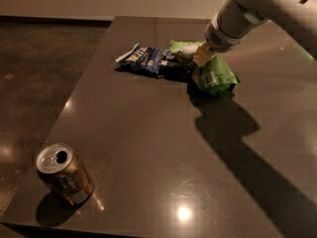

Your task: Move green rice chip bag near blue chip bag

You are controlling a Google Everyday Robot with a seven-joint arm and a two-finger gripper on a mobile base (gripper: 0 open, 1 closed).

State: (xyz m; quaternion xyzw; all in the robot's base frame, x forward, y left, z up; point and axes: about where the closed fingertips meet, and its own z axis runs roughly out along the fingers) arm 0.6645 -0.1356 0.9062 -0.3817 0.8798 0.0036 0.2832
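Note:
The green rice chip bag point(214, 76) is lime green with a white barcode label and lies at the far middle of the dark table point(148, 133). Its left end touches the right end of the blue chip bag point(147, 59), a flat navy bag with white lettering. My gripper point(200, 56) comes down from the upper right on a white arm point(247, 11). It is opening at the top of the green bag, with its tan fingers pressed into it. The arm hides part of the green bag's upper edge.
A tan drink can point(64, 175) stands upright near the table's front left corner. The table's left edge drops to a dark floor point(34, 68). The arm's shadow point(247, 148) falls across the right half of the table.

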